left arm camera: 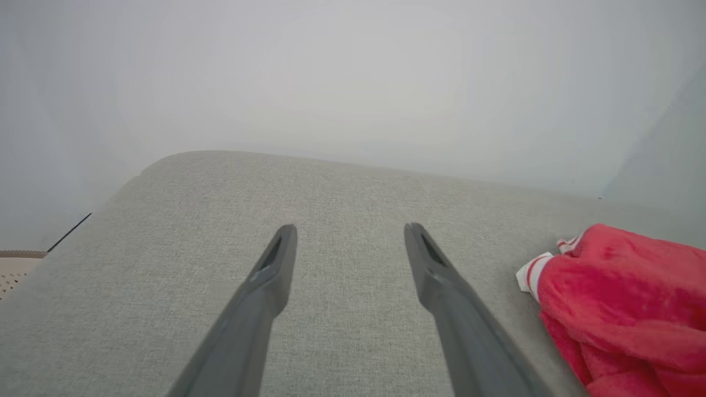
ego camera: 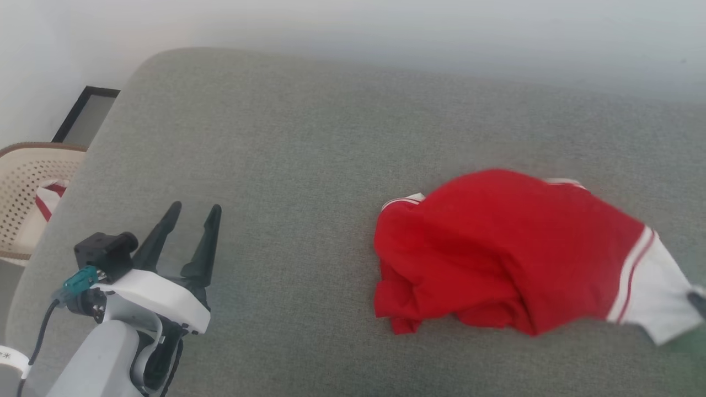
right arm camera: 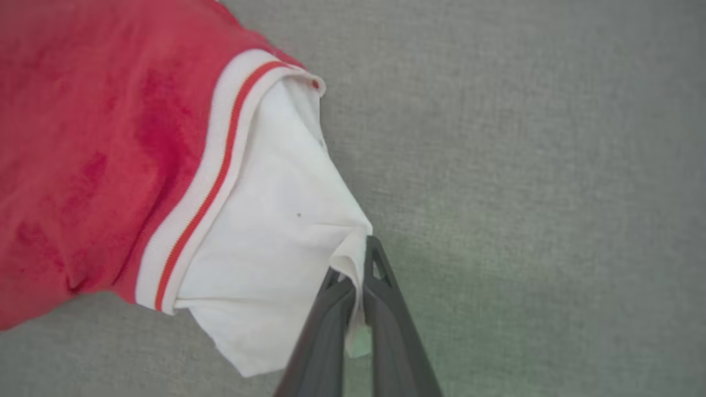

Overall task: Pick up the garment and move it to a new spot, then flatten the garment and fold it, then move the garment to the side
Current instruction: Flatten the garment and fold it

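- Right gripper (right arm camera: 353,259) has its 2 dark fingers pressed together on a fold of the white sleeve (right arm camera: 265,220) of the garment (right arm camera: 83,138), with a tuck of white cloth caught between the tips.
- Left gripper (ego camera: 196,207) holds its 2 fingers spread with nothing between them, over the near-left part of the grey upholstered surface (ego camera: 309,138). In the left wrist view the fingers point across bare grey fabric (left arm camera: 342,187) toward the far edge.
- Off the surface's left edge sits a pale woven basket (ego camera: 22,182) with a brown rim, and a small white cloth with red stripes (ego camera: 48,199) lies in it.
- Beyond the basket, a dark-framed panel (ego camera: 83,113) stands by the pale wall (ego camera: 386,33).
- Bare grey fabric lies between the left gripper and the garment.
- The garment (ego camera: 496,248) lies as a crumpled red heap on the right half of the surface. Red-and-white striped trim (ego camera: 631,275) runs where the red body meets the white sleeve, and another striped edge (ego camera: 402,201) peeks out at the heap's far-left corner.
- The sleeve (ego camera: 662,292) is drawn out to the right, toward the head view's right edge, where the right gripper's dark tip (ego camera: 698,300) meets it.
- In the left wrist view the garment (left arm camera: 623,298) sits to the right of the spread fingers, near the right one but apart from it.
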